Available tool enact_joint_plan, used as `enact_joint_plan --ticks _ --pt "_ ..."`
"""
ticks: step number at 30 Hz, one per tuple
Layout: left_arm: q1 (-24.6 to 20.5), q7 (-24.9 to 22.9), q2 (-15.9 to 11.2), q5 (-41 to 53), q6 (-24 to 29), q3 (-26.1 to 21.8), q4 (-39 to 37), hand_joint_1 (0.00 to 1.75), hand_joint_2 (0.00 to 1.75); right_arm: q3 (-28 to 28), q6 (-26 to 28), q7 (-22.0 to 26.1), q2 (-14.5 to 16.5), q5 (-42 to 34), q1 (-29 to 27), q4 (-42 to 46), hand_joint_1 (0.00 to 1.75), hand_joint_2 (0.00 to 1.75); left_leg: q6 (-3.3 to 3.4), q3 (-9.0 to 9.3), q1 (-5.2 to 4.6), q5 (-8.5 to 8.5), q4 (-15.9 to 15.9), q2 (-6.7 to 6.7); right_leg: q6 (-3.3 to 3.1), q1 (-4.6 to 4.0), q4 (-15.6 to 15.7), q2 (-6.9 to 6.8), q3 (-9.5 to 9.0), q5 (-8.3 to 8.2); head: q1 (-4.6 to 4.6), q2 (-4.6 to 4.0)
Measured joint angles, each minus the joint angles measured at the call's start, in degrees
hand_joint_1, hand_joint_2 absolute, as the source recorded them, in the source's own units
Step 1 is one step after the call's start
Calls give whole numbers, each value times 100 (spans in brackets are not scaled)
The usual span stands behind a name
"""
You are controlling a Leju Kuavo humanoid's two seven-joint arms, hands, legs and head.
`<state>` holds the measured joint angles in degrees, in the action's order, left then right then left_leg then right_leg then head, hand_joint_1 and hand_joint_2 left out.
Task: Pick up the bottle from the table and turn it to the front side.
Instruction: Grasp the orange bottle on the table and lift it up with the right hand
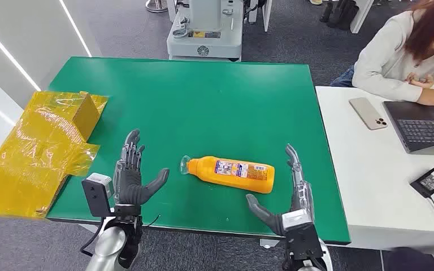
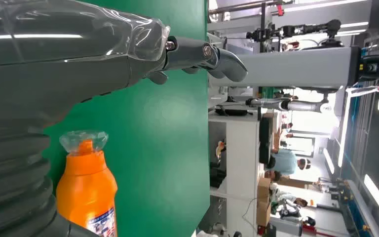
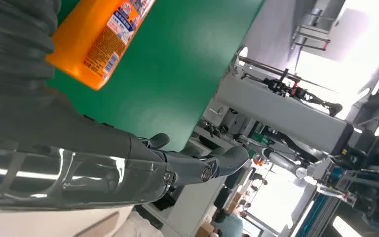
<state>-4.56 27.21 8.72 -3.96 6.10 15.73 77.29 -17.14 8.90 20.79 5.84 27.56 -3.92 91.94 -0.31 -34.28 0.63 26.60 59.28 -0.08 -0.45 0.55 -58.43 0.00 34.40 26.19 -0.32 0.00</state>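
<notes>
An orange bottle (image 1: 231, 172) with a clear cap lies on its side on the green table (image 1: 203, 101), cap toward my left hand, a printed label facing up. My left hand (image 1: 131, 178) hovers open a short way from the cap end, fingers spread, touching nothing. My right hand (image 1: 291, 197) is open just beyond the bottle's base, thumb near the front edge. The left wrist view has the bottle's cap and neck (image 2: 85, 173) beside the hand (image 2: 79, 54). The bottle's label end (image 3: 101, 37) appears in the right wrist view, apart from the hand (image 3: 128, 168).
Crumpled yellow film and a yellow box (image 1: 39, 147) lie on the table's left edge. A white table (image 1: 367, 186) on the right holds a phone (image 1: 368, 113), a laptop (image 1: 424, 127) and a charger (image 1: 431, 180); a person (image 1: 407, 51) sits there. A machine base (image 1: 206, 34) stands behind.
</notes>
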Motion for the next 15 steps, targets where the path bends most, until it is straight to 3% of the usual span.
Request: enact_joint_plan --ticks 8,15 --pt "-63 4 16 32 -143 28 -49 0 175 5 -510 -516 -348 320 1197 -1107 0 175 3 4 0 -5 6 5 1 0 0 4 -2 -5 1 0" --pt "-93 2 4 -1 -187 45 -106 0 175 -46 -744 -738 -522 325 1736 -1731 0 175 1 0 0 -2 4 8 0 0 -2 9 2 -4 1 0"
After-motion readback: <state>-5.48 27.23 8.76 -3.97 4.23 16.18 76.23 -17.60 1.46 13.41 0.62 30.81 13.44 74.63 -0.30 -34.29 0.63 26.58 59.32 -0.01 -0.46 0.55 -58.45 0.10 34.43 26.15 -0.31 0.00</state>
